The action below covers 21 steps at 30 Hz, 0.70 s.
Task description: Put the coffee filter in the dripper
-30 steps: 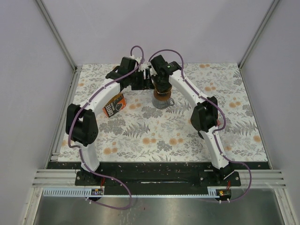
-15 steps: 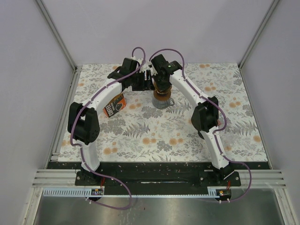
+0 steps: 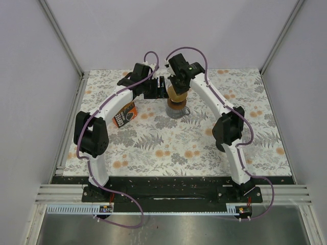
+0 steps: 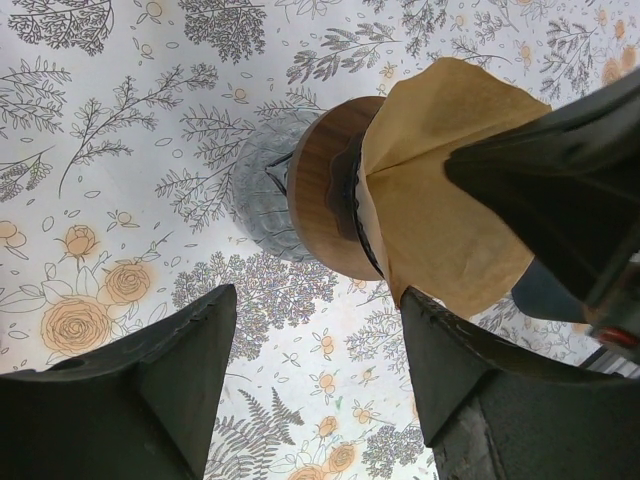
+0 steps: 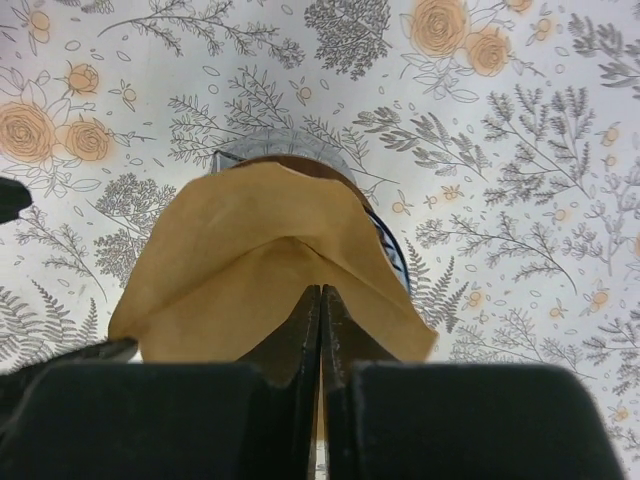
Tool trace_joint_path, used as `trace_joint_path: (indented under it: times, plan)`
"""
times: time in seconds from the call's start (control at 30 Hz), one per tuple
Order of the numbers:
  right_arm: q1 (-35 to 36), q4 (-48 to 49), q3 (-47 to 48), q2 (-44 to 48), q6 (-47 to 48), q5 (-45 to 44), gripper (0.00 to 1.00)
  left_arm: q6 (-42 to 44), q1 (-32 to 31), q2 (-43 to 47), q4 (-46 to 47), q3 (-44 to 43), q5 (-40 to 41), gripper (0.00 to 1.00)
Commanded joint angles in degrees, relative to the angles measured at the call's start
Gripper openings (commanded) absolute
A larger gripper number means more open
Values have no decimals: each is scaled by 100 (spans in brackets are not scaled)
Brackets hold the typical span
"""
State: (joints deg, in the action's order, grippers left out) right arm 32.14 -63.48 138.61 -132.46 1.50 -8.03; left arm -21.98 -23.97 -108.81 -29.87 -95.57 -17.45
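The brown paper coffee filter (image 5: 262,260) is open under my right gripper (image 5: 320,292), which is shut and empty. It sits in the dripper (image 4: 322,200), a glass cone with a wooden collar, and hides most of the dripper's mouth. In the top view the filter (image 3: 177,93) sits in the dripper (image 3: 177,108) at the table's far middle, under the right gripper (image 3: 180,84). My left gripper (image 4: 315,340) is open and empty, just left of the dripper; it also shows in the top view (image 3: 156,89). The filter shows in the left wrist view too (image 4: 450,200).
An orange and black packet (image 3: 125,114) lies on the floral tablecloth left of the dripper, under the left arm. The enclosure's back wall and side walls stand close behind and beside the arms.
My right gripper has risen and drawn back a little from the dripper without the filter, which now shows as a brown cone in it. The left arm has barely moved.
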Motion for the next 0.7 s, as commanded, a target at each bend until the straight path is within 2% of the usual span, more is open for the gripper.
trace_joint_path:
  times: [0.0,0.27,0.33,0.37,0.43,0.5,0.6,0.67]
  plan:
    - [-120,-41,79,748,26,-120,0,185,-29,176,201,-313,146,71]
    - [-366,37,-61,1266,-88,-102,0,352,-20,378,130,-304,225,72]
    - [-445,116,-228,1477,-115,-189,5,387,-20,422,104,-287,234,73]
    - [-489,178,-351,1600,-115,-286,13,422,-20,449,104,-269,242,75]
    - [-612,345,-719,1985,-351,-488,37,501,-20,554,104,-226,330,79]
    - [-717,608,-1254,2337,-457,-646,53,615,-20,650,104,-199,383,86]
    - [-876,1161,-2543,3171,-633,-840,74,878,-3,809,69,-190,365,92]
    - [-981,1548,-3345,3751,-782,-972,83,1098,15,923,8,-199,321,94]
